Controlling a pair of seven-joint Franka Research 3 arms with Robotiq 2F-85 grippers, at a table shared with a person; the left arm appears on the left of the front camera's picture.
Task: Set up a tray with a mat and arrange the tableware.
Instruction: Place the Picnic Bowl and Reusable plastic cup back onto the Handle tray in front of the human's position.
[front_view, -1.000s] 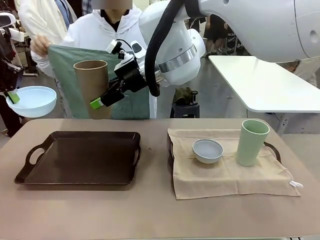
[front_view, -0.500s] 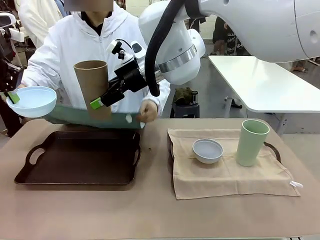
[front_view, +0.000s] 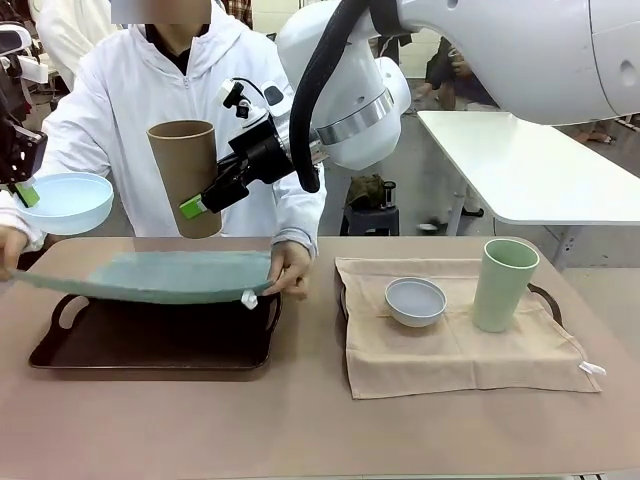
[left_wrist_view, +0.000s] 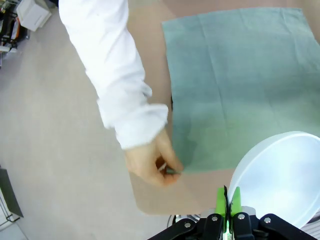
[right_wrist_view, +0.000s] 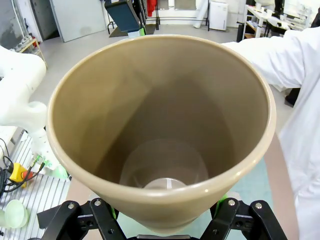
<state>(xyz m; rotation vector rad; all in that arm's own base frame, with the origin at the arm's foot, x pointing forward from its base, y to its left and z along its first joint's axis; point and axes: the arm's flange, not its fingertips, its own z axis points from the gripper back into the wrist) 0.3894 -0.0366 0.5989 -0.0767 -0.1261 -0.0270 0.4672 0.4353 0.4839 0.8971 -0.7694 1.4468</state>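
Left gripper (left_wrist_view: 228, 200): pinched on the rim of the pale blue round bowl (front_view: 62, 201), held above the table's far left.
Right gripper (front_view: 200, 197): clamped around the tan-brown matte tumbler (front_view: 186, 175), upright above the dark brown handled tray (front_view: 150, 350).
Person's hands (front_view: 288, 270): spreading a teal cloth mat (front_view: 160, 275) over that tray.

The tan tumbler (front_view: 186, 175), green tumbler (front_view: 504, 284) and both bowls (front_view: 415, 300) look matte and smooth. The teal mat (front_view: 160, 274) and beige mat (front_view: 460, 345) are soft woven cloth. The dark tray (front_view: 150, 345) has a faint sheen; the counter (front_view: 320, 425) is dull.
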